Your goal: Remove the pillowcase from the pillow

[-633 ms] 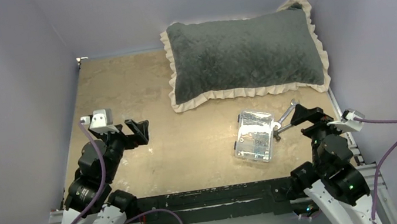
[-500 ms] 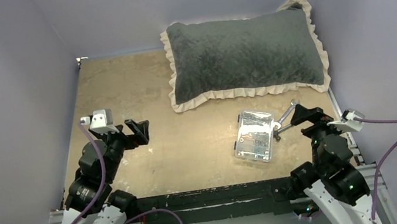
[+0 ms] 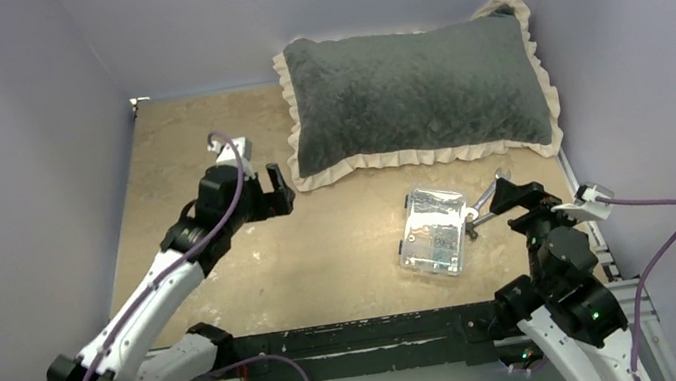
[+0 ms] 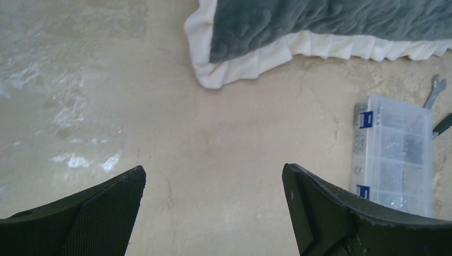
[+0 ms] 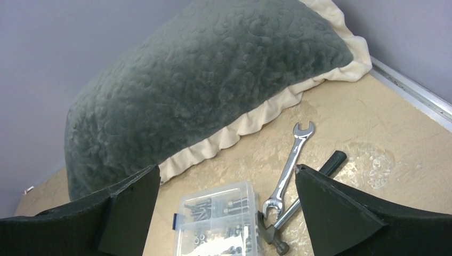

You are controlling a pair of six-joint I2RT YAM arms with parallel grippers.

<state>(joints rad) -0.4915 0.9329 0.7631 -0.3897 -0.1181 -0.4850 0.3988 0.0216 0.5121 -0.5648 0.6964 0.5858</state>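
Left side: the left arm has swung out from its folded rest near the base and now reaches across the surface [image 3: 195,141]. The left hand [image 3: 279,189] stands just beside the near-left corner of the pillowcase [image 3: 416,93], not yet touching it. Its fingers [image 4: 96,213] are spread wide apart and hold nothing; the wrist view shows bare surface between them and the corner of the cream frill [image 4: 224,74] ahead.

Centre: the pillowcase lies at the far right of the surface where it lay half a second ago, grey-green face up, fully plump. The pillow is wholly enclosed and out of sight. No opening in the cover is visible from any view.

Right side: a clear parts box [image 3: 434,231], a wrench [image 5: 290,165] and a black-handled tool [image 5: 314,176] lie between the frill and the right hand [image 3: 509,200]. That hand has barely shifted and is also spread wide and empty.

Assessment: removal has not begun. The change marks the left arm's approach, probably to pinch the frill corner. The box and tools may obstruct the right arm.
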